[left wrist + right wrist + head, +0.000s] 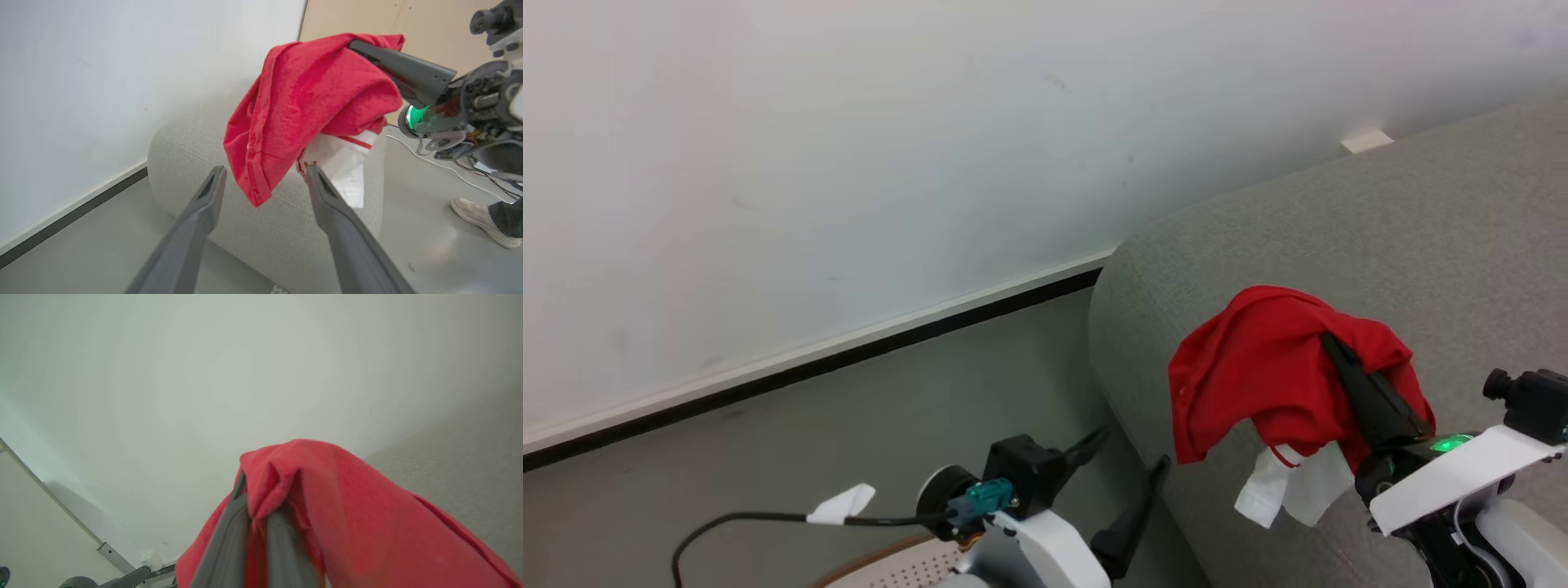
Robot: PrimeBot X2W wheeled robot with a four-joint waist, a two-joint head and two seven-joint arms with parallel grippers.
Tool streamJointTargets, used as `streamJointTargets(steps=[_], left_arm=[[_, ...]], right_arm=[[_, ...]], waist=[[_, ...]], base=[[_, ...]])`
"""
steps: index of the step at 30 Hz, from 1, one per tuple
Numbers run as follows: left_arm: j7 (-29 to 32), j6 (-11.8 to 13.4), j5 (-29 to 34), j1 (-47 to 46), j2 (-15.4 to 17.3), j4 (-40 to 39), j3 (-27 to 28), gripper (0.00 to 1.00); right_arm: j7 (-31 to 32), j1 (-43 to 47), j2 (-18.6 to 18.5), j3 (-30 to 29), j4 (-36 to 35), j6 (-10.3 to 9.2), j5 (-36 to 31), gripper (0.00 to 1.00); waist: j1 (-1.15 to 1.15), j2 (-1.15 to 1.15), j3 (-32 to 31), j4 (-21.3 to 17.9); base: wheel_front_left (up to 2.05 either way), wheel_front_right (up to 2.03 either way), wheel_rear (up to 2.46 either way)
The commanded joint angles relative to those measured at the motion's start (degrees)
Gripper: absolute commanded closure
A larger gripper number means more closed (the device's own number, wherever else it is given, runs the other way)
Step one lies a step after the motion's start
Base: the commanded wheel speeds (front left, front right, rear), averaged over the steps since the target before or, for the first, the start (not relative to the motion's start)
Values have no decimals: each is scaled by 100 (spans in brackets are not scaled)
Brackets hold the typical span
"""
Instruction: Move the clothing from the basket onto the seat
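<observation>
White wall [849,163] with a dark skirting strip met grey floor [849,425] across the left; a black cable [743,518] trailed over that floor; at the bottom edge a sliver of the basket [894,569] showed, perforated white under a brown rim, too little of it to tell what lay inside; just right of it the left gripper [1133,447] stood with its fingers spread wide and bare, beside the rounded corner of the seat [1380,245]; over that seat hung the clothing [1258,367], red cloth with a white piece dangling beneath; whether its lower hem touched the cushion could not be told; the right gripper [1331,343] had its fingers pressed together on a fold at the top of the cloth, which draped down over them; a person's shoe [478,218] rested on the floor beyond.
</observation>
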Motion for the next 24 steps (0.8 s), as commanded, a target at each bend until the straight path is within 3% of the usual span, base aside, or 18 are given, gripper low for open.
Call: streamJointTargets(steps=[1,9,16,24], left_arm=[[17,-20,68,6,26,-46,-23,0],[237,-40,232,-292,46,-360,-190,0],[475,-283,409,-882,146,-590,-247,0],[532,-502,572,-1569,189,-769,-199,0]], right_arm=[[-16,85,-35,-58,-31,-12,-34,100],[-16,202,-157,-703,20,-12,-305,100],[-16,-481,72,-2037,582,-12,-673,100],[-17,-1891,12,-3284,1896,-12,-1382,100]], waist=[[0,0,135,-197],[0,0,667,-148],[0,0,1690,400],[0,0,2936,1113]], base=[[0,0,0],[0,0,0],[0,0,0],[0,0,0]])
